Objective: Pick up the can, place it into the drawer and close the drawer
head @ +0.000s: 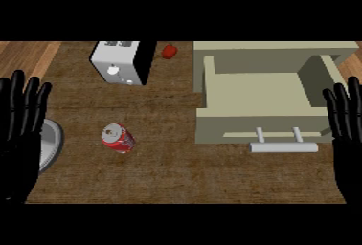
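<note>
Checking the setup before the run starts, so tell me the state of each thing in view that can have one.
can, on the counter, not held, outside the drawer
drawer, pulled open, nothing in it
left hand, open, fingers up, resting at the view's left edge
right hand, open, fingers up, resting at the view's right edge
</note>
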Controlling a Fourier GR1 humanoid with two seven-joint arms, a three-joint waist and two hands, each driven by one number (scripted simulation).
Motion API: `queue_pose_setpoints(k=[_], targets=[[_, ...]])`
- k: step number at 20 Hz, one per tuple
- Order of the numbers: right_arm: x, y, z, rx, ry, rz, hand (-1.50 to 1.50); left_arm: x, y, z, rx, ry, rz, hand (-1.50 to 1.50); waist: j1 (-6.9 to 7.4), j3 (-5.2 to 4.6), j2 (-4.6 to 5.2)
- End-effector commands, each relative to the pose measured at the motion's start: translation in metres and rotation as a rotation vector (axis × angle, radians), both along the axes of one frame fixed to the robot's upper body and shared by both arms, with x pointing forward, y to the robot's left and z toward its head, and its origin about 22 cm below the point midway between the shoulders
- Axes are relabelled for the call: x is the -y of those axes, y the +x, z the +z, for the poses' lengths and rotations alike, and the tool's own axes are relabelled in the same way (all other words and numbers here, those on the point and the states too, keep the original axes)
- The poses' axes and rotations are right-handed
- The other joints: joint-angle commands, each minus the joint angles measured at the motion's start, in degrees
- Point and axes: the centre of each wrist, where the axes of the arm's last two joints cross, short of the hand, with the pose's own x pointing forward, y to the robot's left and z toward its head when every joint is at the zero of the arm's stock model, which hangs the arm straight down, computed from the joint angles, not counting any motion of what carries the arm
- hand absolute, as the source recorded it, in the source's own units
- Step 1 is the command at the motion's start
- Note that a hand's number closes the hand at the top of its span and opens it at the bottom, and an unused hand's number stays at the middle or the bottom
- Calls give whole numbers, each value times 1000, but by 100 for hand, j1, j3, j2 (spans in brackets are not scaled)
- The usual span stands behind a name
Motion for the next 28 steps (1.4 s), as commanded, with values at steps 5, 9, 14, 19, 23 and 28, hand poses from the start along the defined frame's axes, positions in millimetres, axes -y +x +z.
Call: queue_pose_setpoints(k=[5, 9, 14, 19, 23, 28], targets=[[-10, 3, 6, -9, 1, 87, -150, -4, 16, -2, -1, 24, -590, -150, -77, -108, 60], [16, -11, -30, -270, 58, -141, -150, -44, 21, -30, -358, 176, -581, -150, -150, -89, 78], [43, -29, -20, -288, 63, -171, -150, -93, 33, 1, -374, 203, -661, -150, -51, -81, 42], [74, -50, -41, -268, 65, -182, -150, -129, 33, -3, -381, 186, -672, -150, -25, -79, 41], [82, -55, -40, -293, 63, -174, -150, -145, 42, 28, -368, 196, -672, -150, -15, -80, 42], [90, -70, -31, -284, 68, -156, -150, -149, 46, 14, -432, 125, -657, -150, -24, -81, 43]])
